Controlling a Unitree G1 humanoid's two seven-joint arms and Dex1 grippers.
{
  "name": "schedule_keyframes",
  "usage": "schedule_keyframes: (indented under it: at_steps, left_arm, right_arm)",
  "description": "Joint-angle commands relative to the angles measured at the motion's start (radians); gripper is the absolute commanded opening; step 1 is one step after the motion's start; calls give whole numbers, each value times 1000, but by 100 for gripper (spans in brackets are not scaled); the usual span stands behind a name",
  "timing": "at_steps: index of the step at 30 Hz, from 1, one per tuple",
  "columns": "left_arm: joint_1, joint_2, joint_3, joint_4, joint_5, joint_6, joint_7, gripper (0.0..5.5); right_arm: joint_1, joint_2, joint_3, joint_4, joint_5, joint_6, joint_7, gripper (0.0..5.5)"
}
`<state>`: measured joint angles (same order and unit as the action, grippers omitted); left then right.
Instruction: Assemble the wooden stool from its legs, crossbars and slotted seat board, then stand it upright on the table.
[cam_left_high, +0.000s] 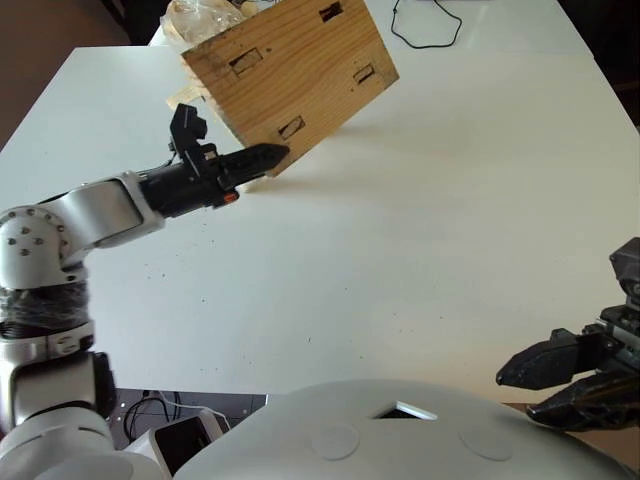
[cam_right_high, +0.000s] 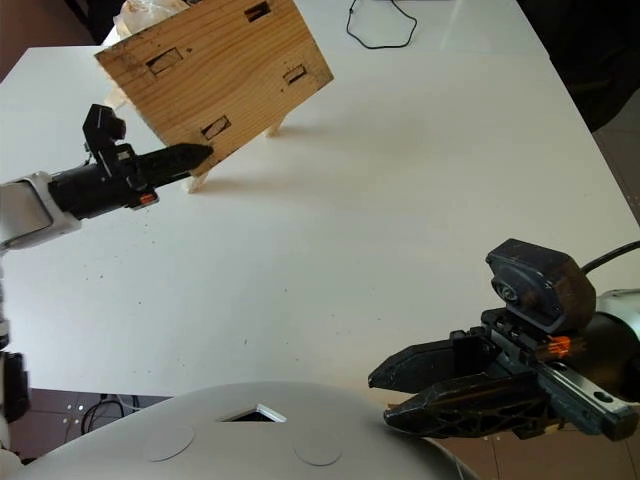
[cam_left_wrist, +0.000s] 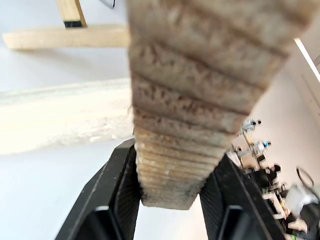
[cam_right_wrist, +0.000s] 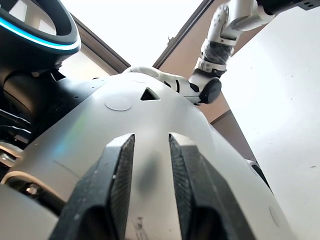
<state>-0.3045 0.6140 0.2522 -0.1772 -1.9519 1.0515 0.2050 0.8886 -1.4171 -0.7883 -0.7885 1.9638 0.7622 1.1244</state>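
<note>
Pine seat board (cam_left_high: 290, 70) is up on a tilt at the far left of the white table (cam_left_high: 420, 260), its slotted face turned toward the head camera with all four slots showing. The left gripper (cam_left_high: 272, 155) is clamped on the board's lowest corner. The left wrist view confirms it: the dark fingers (cam_left_wrist: 117, 185) press either side of the end grain, with no gap to the wood. That grip looks like the reason the board sits at such a steep angle; I judge the arm is using the corner as a handle to tip the stool onto its feet.

One pale leg (cam_right_high: 275, 124) pokes out below the board's right edge and another leg (cam_right_high: 198, 180) shows beside the gripped corner. Both look to meet the tabletop, though the joints are hidden behind the board. More light timber, a crossbar (cam_left_wrist: 65, 37) perhaps, lies beyond in the wrist view.

The right gripper (cam_right_high: 382, 398) is raised by the near table edge, well apart from the stool, jaws slightly parted and holding nothing, parked out of the way, I'd say.

A black cable (cam_left_high: 425, 30) loops at the far edge, and crumpled plastic wrap (cam_left_high: 200, 15) sits behind the board.
</note>
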Motion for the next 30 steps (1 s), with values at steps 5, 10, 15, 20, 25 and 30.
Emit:
schedule_keyframes:
  at_steps: [5, 10, 15, 20, 25, 30]
  left_arm:
    - [-149, -388, 133, -238, -20, -285, 514, 157]
    - [-76, -442, 151, -320, -20, -328, 646, 157]
    - [22, -428, 198, -293, -20, -313, 644, 157]
    - [95, -473, 184, -332, -20, -382, 680, 157]
    - [148, -464, 159, -349, -20, -403, 656, 157]
    - [193, -397, 151, -318, -20, -374, 610, 157]
  right_arm:
    - [54, 11, 1, -56, 8, -110, -53, 126]
    - [59, 4, 27, -74, 8, -155, -78, 126]
    - [28, -16, 45, -61, 8, -151, -86, 126]
    - [-29, -39, 67, -38, 8, -130, -89, 126]
    - [-72, -38, 97, -28, 8, -117, -103, 126]
    - [-123, -39, 144, -30, 8, -128, -130, 126]
